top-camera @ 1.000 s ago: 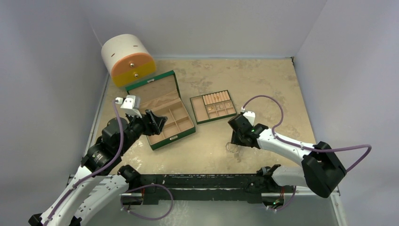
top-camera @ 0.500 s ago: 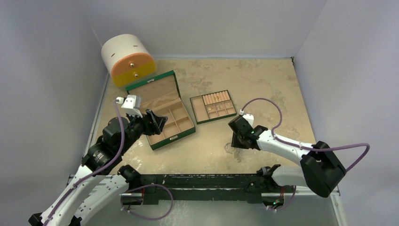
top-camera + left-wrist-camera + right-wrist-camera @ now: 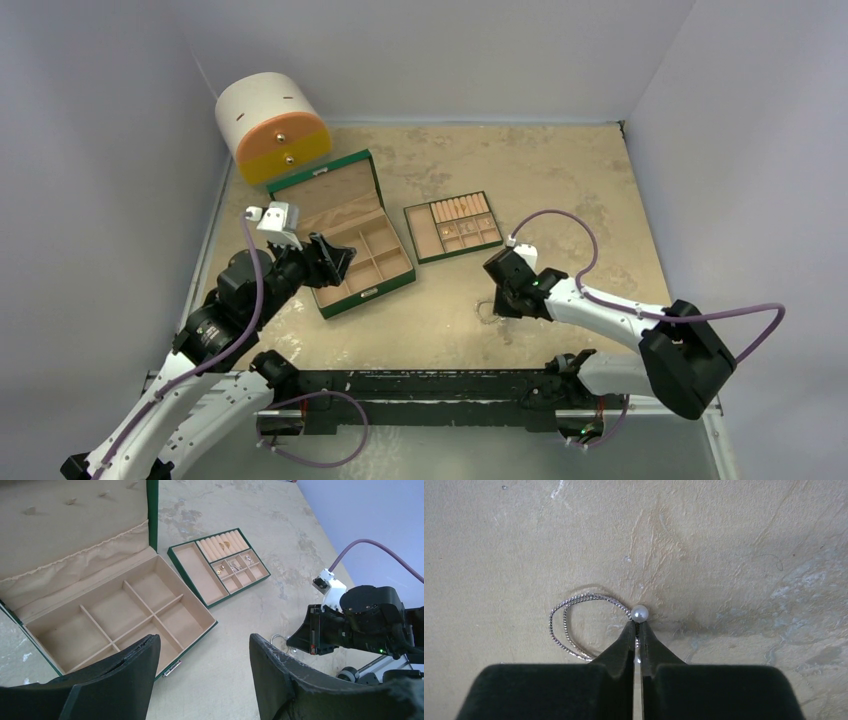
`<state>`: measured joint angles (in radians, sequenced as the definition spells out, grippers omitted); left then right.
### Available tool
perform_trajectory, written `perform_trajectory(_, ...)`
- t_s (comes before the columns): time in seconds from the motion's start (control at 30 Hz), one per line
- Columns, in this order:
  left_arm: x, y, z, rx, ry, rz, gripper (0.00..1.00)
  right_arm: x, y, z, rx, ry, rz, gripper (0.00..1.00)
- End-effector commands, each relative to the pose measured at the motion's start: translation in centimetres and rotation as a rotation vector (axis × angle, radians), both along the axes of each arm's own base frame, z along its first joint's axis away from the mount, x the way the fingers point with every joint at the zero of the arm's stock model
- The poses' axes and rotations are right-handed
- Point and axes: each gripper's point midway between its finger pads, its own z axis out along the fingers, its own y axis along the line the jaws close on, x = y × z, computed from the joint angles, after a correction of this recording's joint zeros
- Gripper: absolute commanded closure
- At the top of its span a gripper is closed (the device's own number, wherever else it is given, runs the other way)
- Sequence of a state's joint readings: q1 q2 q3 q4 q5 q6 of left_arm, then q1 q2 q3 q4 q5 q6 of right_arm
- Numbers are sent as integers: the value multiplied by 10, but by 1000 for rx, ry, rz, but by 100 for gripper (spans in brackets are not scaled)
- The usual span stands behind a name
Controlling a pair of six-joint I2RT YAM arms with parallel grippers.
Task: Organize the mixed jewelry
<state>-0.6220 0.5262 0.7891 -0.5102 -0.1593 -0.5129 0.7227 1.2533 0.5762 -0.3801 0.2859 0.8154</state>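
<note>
Right fingers (image 3: 636, 626) are clenched, tips all but meeting, pinching the wire hoop (image 3: 574, 625) right under its pearl (image 3: 640, 613). The tips are down at the worktop (image 3: 560, 170) and the hoop lies flat on it. Left fingers (image 3: 202, 645) are spread wide with nothing between them and touching nothing, hanging over the front edge of the open green box (image 3: 187, 652).

Hoop location: on bare worktop in front of the small tray (image 3: 452, 226), well apart from it, just at the right gripper's nose (image 3: 497, 300). The left wrist view shows it as a pale loop (image 3: 278, 641) beside that gripper.

Orientation: in the right wrist view the hoop's long axis runs roughly left-right. The pearl end is at the fingertips and the loop stretches off to the left. Two strands of beaded wire are visible, nearly parallel.

Other jewelry: small metal pieces (image 3: 235, 567) sit in the tray's little square compartments, and one gold bit (image 3: 225, 543) is on the ring rolls. The green box's six compartments show only lining.

Hard to make out:
- The hoop's lower right part is hidden under the finger.
- I can't tell whether it's one doubled wire or two.
- In the top view the hoop is just a faint glint (image 3: 487, 312).
- The tray pieces are too small to tell apart.
- The round white-and-orange case (image 3: 272, 128) is in the far left corner, drawers closed.
</note>
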Motion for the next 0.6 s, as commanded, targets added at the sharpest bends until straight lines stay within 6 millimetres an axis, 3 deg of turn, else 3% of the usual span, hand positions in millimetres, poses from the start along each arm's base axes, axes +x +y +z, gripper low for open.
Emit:
perform_trajectory(0.0, 1, -3, 13, -45, -39, -5, 35, -8, -1, 1, 5, 17, -1, 100)
perform_trajectory(0.23, 2, -3, 13, -45, -38, -6, 35, -2, 5, 18, 28, -21, 12, 100)
perform_trajectory(0.57, 2, -3, 14, -46, -39, -7, 35, 15, 19, 59, 79, -117, 56, 100)
